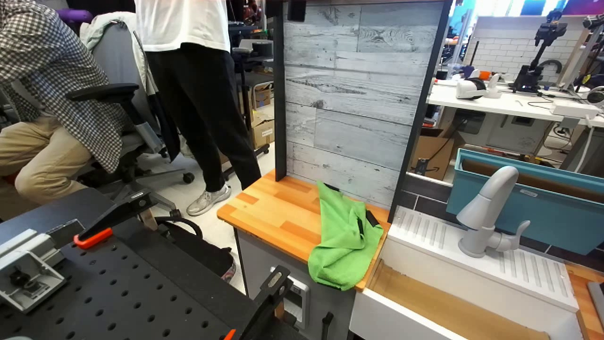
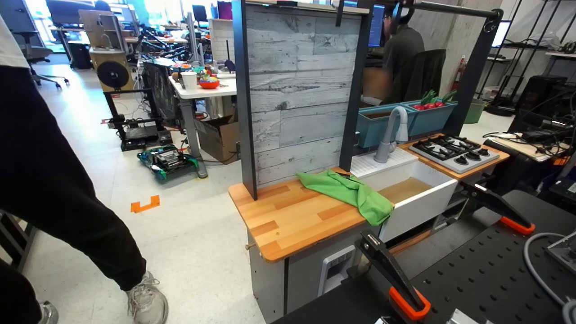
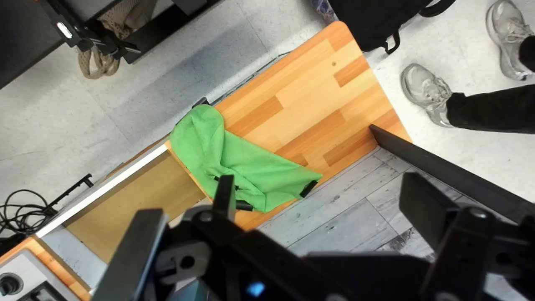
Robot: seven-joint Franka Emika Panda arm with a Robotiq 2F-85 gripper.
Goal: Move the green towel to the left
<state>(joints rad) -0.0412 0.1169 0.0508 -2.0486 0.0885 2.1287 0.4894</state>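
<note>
The green towel (image 1: 347,241) lies crumpled on the wooden counter (image 1: 269,208), with small black patches on it. It also shows in an exterior view (image 2: 344,189) and in the wrist view (image 3: 250,163). It lies at the sink end of the counter, and one end hangs over the front edge. My gripper (image 3: 319,184) is open and empty, with its fingers wide apart, high above the counter and in front of the grey plank wall in the wrist view. The towel lies beyond the fingers, toward the left one. In the exterior views only dark parts show at the top edge.
A grey plank wall (image 1: 349,94) with black posts stands behind the counter. A white sink (image 2: 418,198) with a grey faucet (image 1: 488,212) adjoins the towel's end. A teal planter (image 1: 533,203) stands behind it. A black perforated table (image 1: 118,283) with clamps stands in front. A person stands nearby.
</note>
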